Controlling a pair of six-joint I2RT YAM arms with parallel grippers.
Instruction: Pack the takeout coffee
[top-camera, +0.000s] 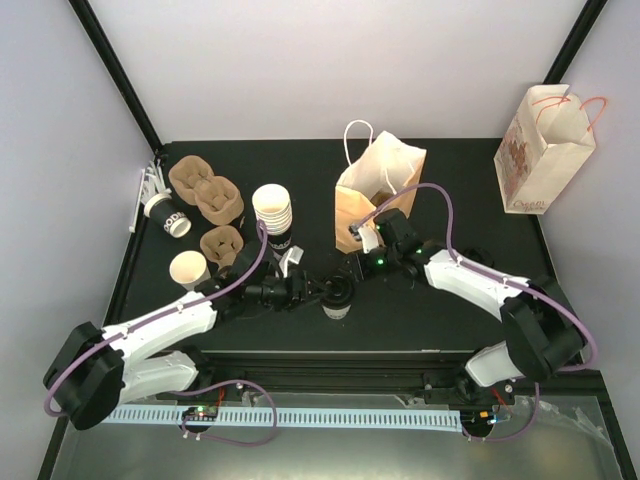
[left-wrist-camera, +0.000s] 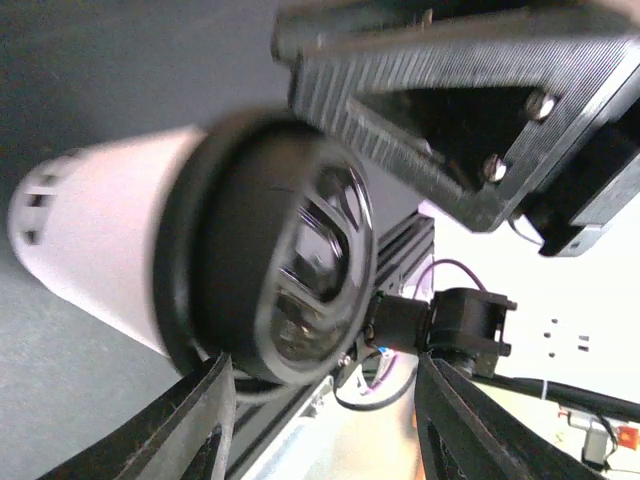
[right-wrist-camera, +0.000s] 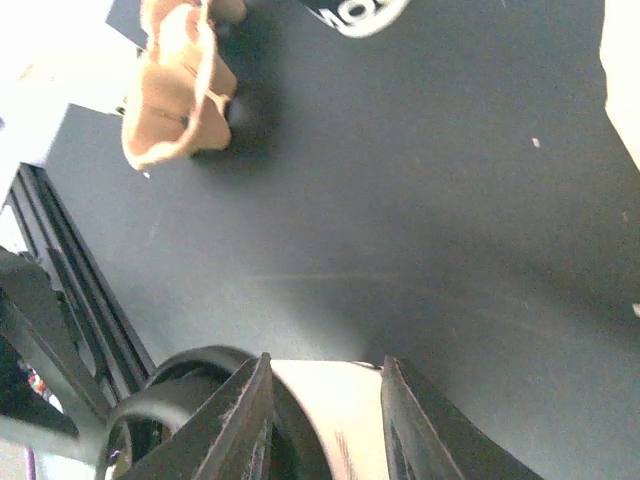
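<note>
One takeout coffee, a white paper cup with a black lid on it, is at the table's near middle, between my two grippers. My right gripper reaches it from the right and is shut on it. In the right wrist view the gripper has its fingers on either side of the white cup wall, with the black lid at the left. My left gripper is at the cup's left. In the left wrist view it stands open, the lid and cup lying just beyond its left finger.
A brown paper bag stands open behind the cup. A white printed bag stands at the far right. At the left are brown cup carriers, a stack of white cups, an open cup and a cup lying on its side.
</note>
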